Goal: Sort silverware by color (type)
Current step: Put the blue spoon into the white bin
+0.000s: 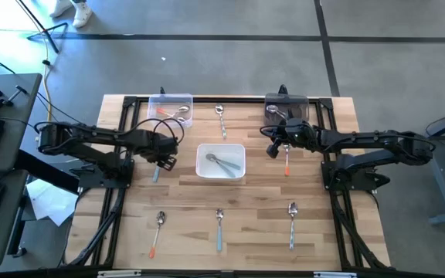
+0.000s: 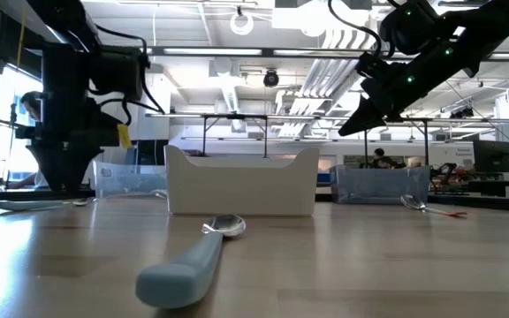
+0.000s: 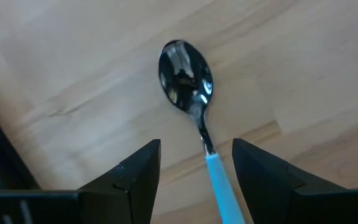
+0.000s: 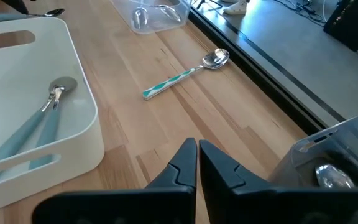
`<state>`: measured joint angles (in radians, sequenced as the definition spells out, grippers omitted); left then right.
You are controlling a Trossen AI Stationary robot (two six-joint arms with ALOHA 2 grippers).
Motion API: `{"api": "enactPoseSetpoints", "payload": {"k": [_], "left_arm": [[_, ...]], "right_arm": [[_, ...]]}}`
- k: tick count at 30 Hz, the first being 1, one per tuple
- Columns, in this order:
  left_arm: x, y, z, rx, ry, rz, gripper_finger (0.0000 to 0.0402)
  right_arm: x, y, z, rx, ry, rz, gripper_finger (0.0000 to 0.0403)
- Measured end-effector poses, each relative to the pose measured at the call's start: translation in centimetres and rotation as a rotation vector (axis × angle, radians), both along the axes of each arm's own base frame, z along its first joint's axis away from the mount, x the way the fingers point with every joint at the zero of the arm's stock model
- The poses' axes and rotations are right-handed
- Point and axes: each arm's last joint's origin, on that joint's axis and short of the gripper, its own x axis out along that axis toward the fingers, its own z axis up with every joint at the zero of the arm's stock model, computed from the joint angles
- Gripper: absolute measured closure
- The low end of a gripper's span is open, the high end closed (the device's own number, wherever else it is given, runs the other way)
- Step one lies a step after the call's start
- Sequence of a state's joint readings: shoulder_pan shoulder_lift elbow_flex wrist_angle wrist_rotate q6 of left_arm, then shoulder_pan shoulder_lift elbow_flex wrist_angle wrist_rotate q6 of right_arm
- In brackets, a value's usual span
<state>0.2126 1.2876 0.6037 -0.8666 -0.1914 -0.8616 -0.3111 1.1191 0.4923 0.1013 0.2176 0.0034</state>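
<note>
The table (image 3: 73, 56) is pale, matt wood with visible grain. The spoon (image 3: 188, 81) has a glossy metal bowl and a smooth light blue plastic handle.

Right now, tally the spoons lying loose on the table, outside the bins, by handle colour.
orange-handled spoons: 2
light-blue-handled spoons: 2
teal-striped spoons: 2
Total: 6

You've got a blue-handled spoon (image 3: 194, 106) flat on the wood, shiny bowl up; two more blue ones (image 1: 224, 163) lie in the white bin (image 1: 221, 174).
</note>
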Motion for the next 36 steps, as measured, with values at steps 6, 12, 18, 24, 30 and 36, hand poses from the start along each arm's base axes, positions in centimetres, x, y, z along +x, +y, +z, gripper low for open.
{"api": "enactPoseSetpoints", "payload": {"k": [6,12,18,24,30,36], "left_arm": [[0.2,0.6,-0.6,-0.021,0.026,-0.002,0.0213],[-0.2,0.6,-2.2,-0.075,-0.029,-0.005,0.0214],[-0.5,0.7,-2.5,-0.087,-0.028,-0.005,0.0236],[-0.5,0.7,-2.5,-0.134,-0.038,-0.100,0.0309],[0.0,0.7,-1.7,-0.146,-0.021,-0.193,0.0390],[1.4,0.6,0.9,-0.116,-0.006,-0.268,0.0393]], "right_arm": [[0.0,0.0,-0.1,0.009,0.003,-0.003,0.0401],[0.0,0.5,-0.2,0.014,0.023,0.001,0.0401],[0.1,1.2,-0.4,0.016,0.046,0.013,0.0401],[0.1,1.5,-0.4,-0.002,0.054,0.004,0.0401],[0.2,1.5,-0.4,-0.009,0.051,0.008,0.0401],[0.3,1.4,-0.1,-0.060,0.036,0.015,0.0401]]}}
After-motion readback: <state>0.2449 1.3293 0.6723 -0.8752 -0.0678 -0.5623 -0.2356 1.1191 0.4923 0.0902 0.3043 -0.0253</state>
